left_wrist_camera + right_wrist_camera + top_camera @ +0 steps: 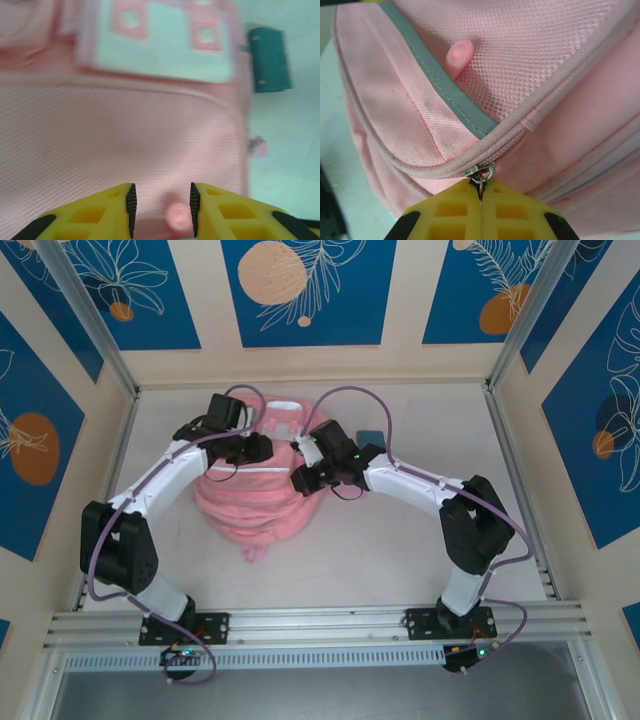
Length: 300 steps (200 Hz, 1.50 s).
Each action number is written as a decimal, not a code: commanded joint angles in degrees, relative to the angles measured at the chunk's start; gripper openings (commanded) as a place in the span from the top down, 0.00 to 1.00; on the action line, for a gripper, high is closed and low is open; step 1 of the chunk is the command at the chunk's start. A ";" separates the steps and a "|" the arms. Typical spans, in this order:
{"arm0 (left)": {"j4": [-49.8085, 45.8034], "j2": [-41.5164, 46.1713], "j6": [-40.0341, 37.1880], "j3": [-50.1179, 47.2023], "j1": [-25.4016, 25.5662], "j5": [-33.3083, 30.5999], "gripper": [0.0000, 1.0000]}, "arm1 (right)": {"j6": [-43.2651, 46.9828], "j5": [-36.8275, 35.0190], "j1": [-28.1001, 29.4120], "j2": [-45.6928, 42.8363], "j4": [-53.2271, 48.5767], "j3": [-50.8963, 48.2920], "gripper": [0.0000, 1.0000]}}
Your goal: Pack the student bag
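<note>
one right end effector, pinching student bag zip

One student bag and one teal case.

White table — student bag, teal case.

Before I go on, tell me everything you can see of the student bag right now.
The student bag is large, of pink woven fabric, lying slumped on the white table between both arms. It shows a mesh pocket edged with grey trim, a pale patch and a closed zip. The right hand is shut on a metal zip pull; the left hand is over its front fabric, jaws apart.
</note>
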<state>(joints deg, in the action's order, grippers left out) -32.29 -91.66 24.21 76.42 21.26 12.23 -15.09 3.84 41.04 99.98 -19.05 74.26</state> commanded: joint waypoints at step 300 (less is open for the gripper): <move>-0.99 -1.47 9.14 5.90 3.96 -5.39 0.48 | -18.72 -5.61 -2.49 -21.51 4.98 -18.31 0.34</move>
<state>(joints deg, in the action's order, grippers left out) -30.85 -98.98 34.11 86.17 24.40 10.39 -27.05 -1.08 40.88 79.02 -12.71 56.10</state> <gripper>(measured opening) 0.502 0.636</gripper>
